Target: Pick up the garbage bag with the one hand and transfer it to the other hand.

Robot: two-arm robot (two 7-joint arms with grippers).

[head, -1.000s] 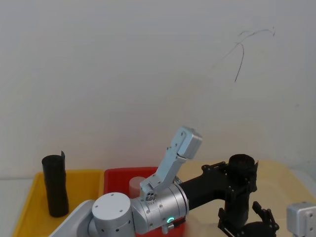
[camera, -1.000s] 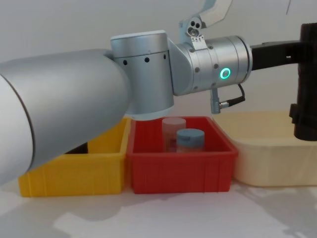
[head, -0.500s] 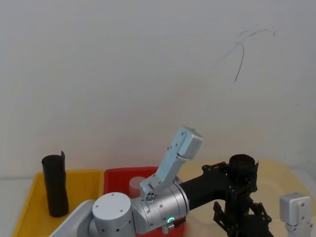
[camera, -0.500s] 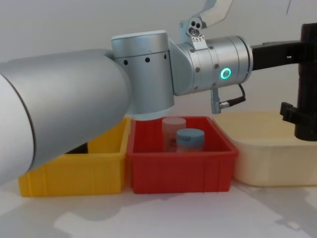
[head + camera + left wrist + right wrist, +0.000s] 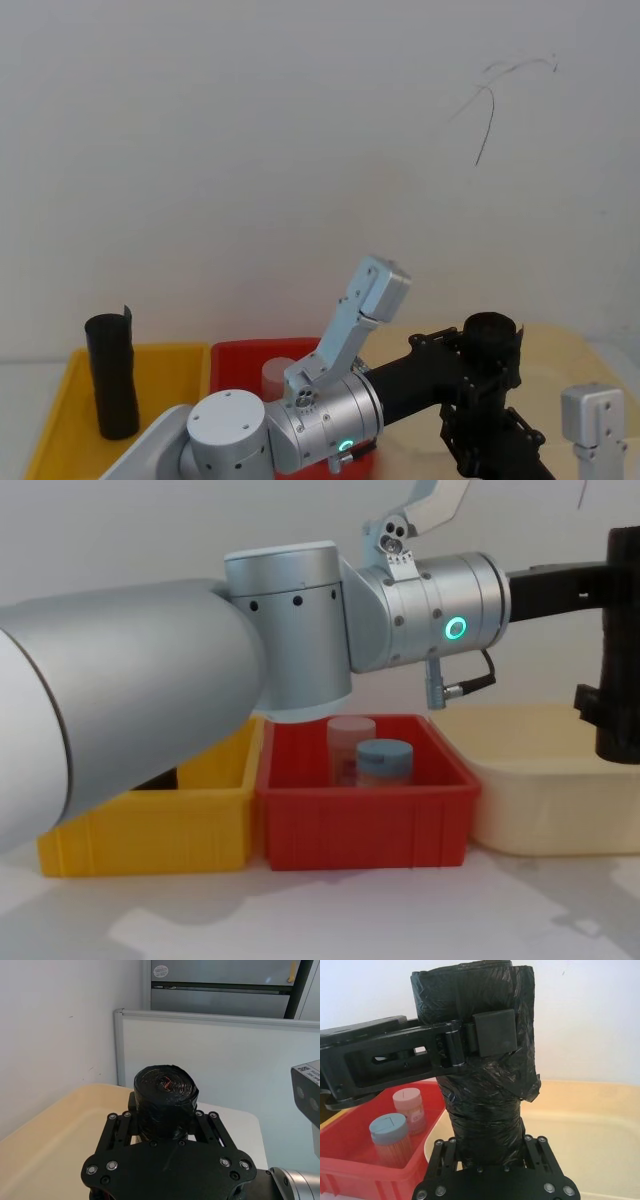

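The garbage bag (image 5: pixel 492 332), a black crinkled roll, stands upright in the air above the cream tub (image 5: pixel 580 1125). My left gripper (image 5: pixel 490 358) reaches across from the left and is shut on the roll's upper part; one pad (image 5: pixel 494 1032) presses flat into the film. From the left wrist the roll's top (image 5: pixel 165 1091) sits between the left gripper's (image 5: pixel 165 1132) fingers. My right gripper (image 5: pixel 487 1157) comes up from below and is shut on the roll's lower end. The chest view has the roll (image 5: pixel 622 650) at the right edge.
A yellow bin (image 5: pixel 60 420) at the left holds another black roll (image 5: pixel 110 378). The red bin (image 5: pixel 365 805) in the middle holds a blue-lidded jar (image 5: pixel 385 762) and a clear jar (image 5: pixel 350 735). My left arm (image 5: pixel 150 700) spans the space above both bins.
My right gripper has risen under the roll and drawn its fingers in against the lower end. The left gripper and the roll have stayed where they were.
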